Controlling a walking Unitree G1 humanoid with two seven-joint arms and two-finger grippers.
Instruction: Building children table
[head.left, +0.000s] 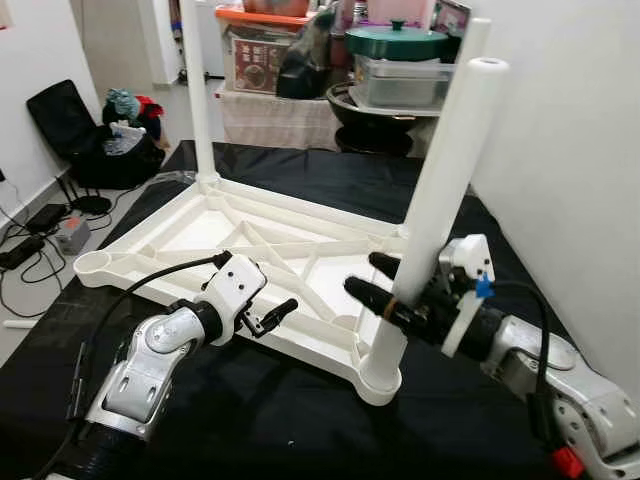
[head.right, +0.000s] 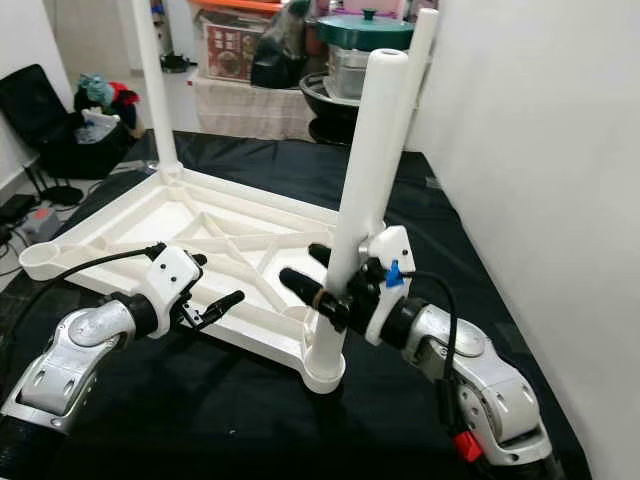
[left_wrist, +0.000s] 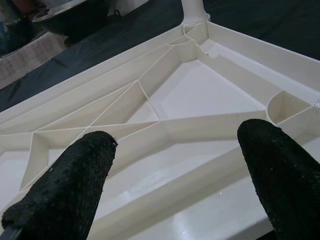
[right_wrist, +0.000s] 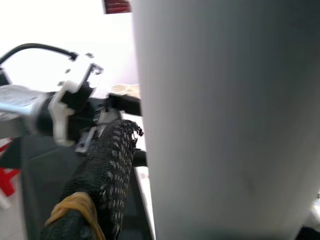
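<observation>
A white plastic table top (head.left: 215, 235) lies upside down on a black cloth. Upright white legs stand in its far left corner (head.left: 199, 90) and far right corner (head.left: 470, 45). A third leg (head.left: 445, 180) stands in the near right corner socket (head.left: 380, 380). My right gripper (head.left: 385, 285) is shut on this leg low down, one black finger (right_wrist: 107, 165) on each side of it. The near left socket (head.left: 95, 263) holds no leg. My left gripper (head.left: 272, 318) hovers open over the ribbed underside (left_wrist: 190, 95) at the near edge, with nothing between its fingers.
A white wall (head.left: 570, 150) runs close along the right. Pots (head.left: 395, 40) and boxes (head.left: 260, 60) are stacked behind the table. On the floor at the left lie a black bag (head.left: 70, 125) and cables (head.left: 35, 235).
</observation>
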